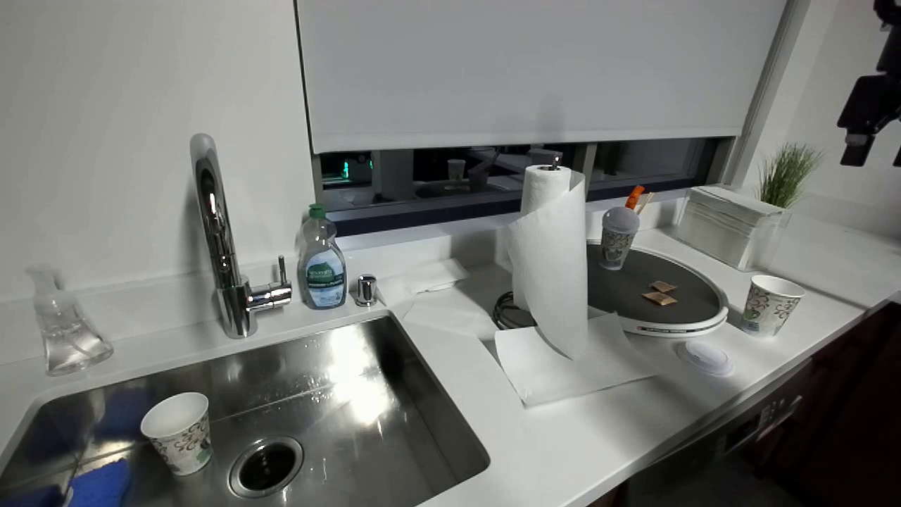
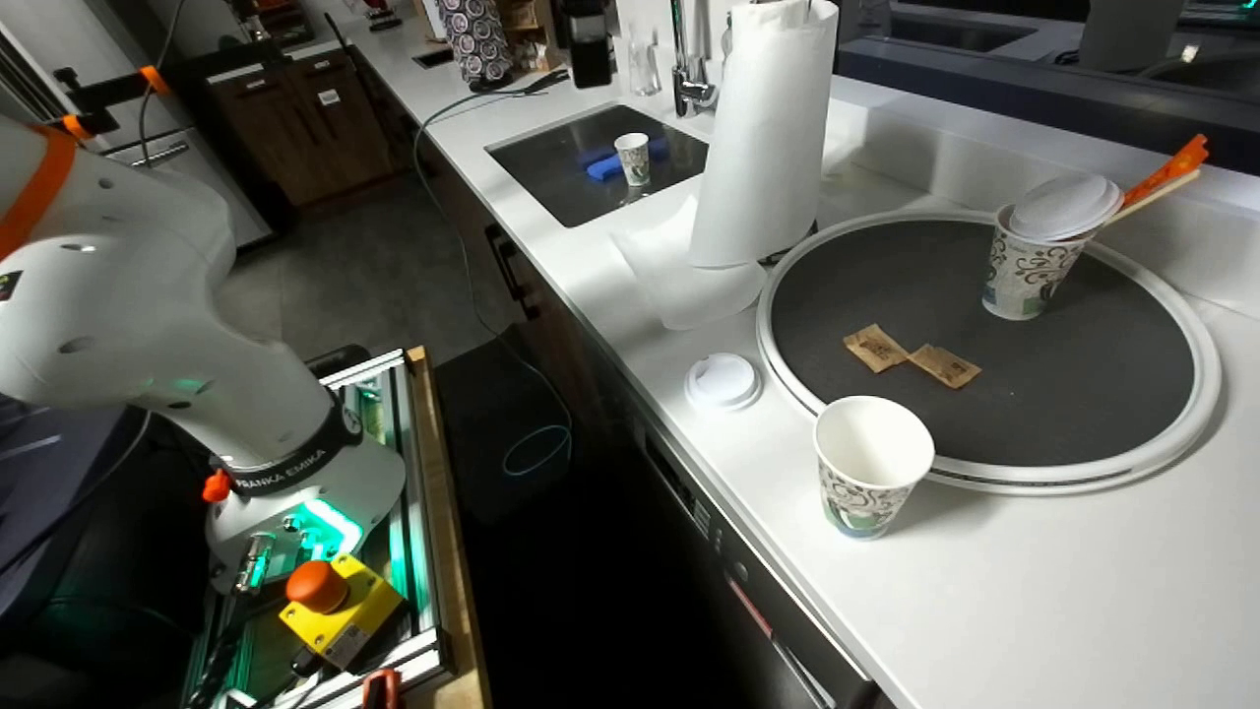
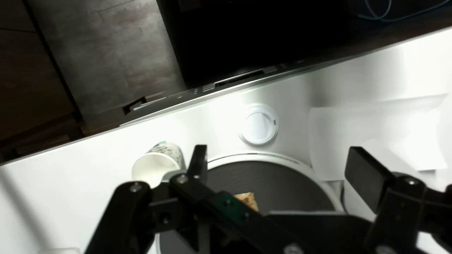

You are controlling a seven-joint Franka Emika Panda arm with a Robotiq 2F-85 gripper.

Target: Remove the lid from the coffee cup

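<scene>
Kitchen counter [image 2: 1102, 591] is holding the lid [image 2: 724, 382] flat just beside the round tray [image 2: 1063, 414] — coffee cup [image 2: 871, 468] is standing topless next to that tray too. Gripper [image 3: 277, 160] is hanging with fingers wide apart — any low pass would be risking a tipped cup.

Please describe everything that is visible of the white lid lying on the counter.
The lid is round, white, plastic-looking, with a raised middle, a wider rim and a small dark slot near its edge. It lies flat, apparently top side up, touching only the counter, between its front edge and the dark tray.
</scene>
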